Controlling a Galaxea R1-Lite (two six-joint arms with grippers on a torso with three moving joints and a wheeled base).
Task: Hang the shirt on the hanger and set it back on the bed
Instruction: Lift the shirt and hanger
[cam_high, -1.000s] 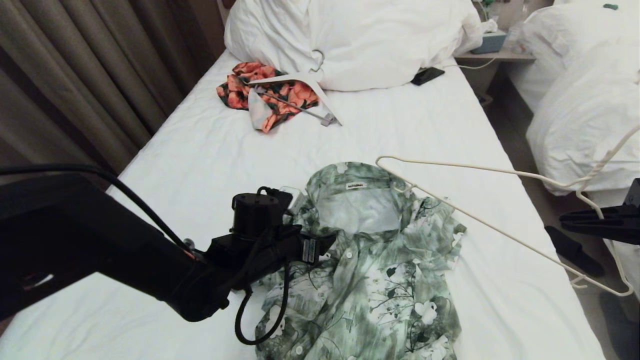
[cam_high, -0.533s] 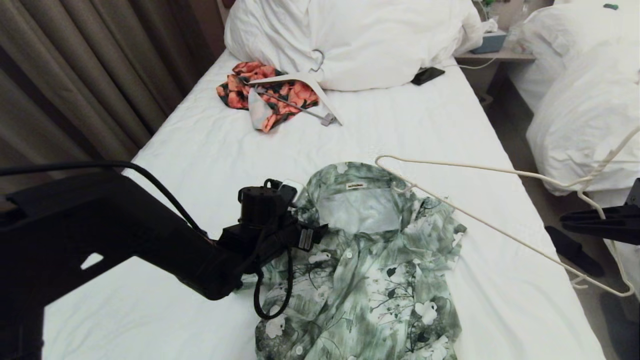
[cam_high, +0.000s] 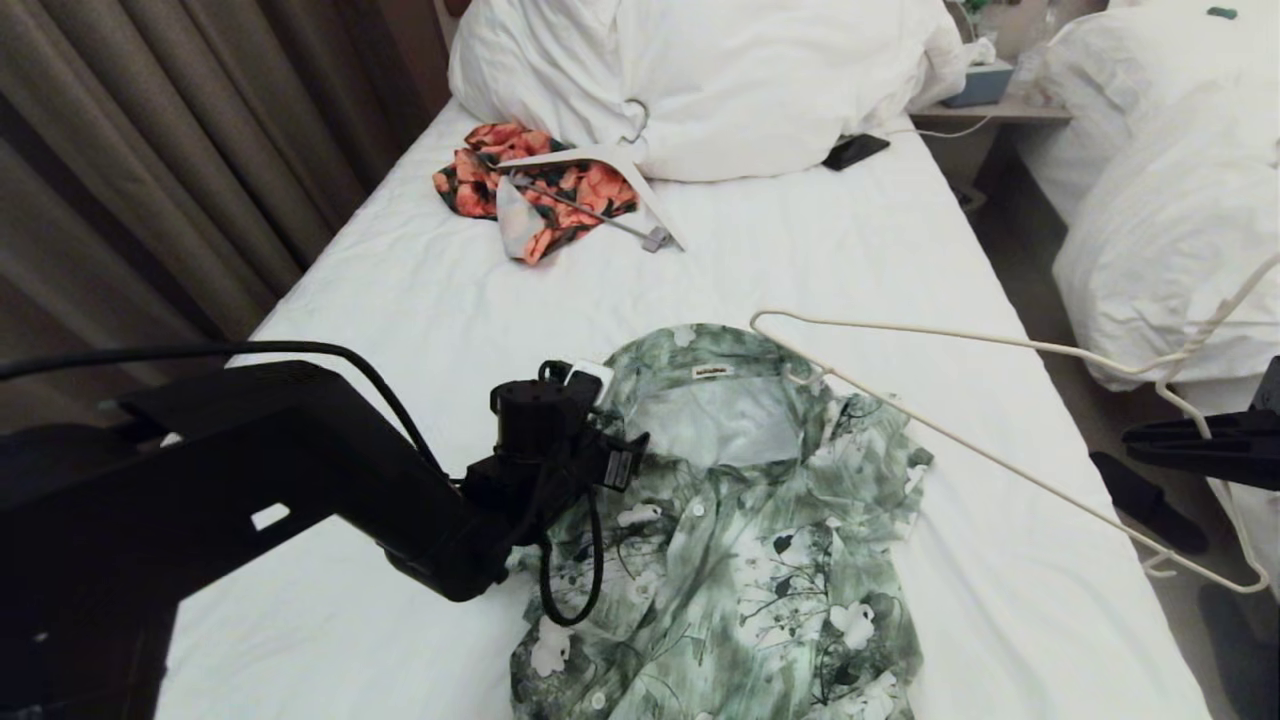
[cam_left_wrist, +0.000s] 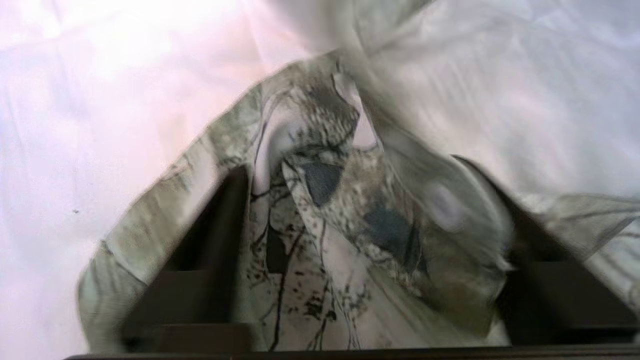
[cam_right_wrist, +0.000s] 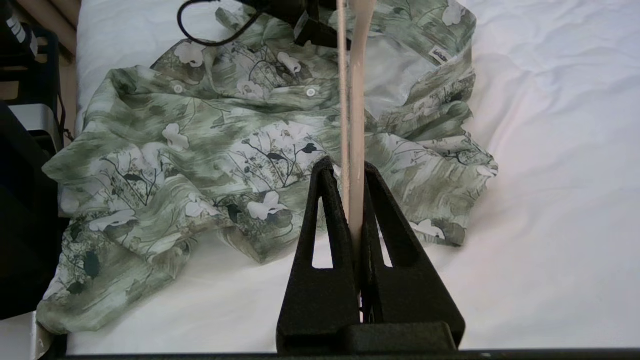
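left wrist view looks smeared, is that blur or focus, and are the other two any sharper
Left wrist view: the shirt is streaked and soft in parts, which looks like motion blur, with the dark fingers smeared too. Right wrist view: sharp on the shirt print and fingers, while the hanger close to the lens is soft. Head view: dim, warm light, the bed fairly crisp.

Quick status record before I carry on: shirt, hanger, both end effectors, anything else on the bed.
shirt: lies flat on the bed, collar open, not on the hanger
hanger: held off the sheet, one end over the collar
right end effector: shut on the hanger, beyond the bed's right edge
left end effector: open, fingers spread in the fabric of the shirt's right shoulder
other items: orange garment with white hanger, dark phone, near the pillows
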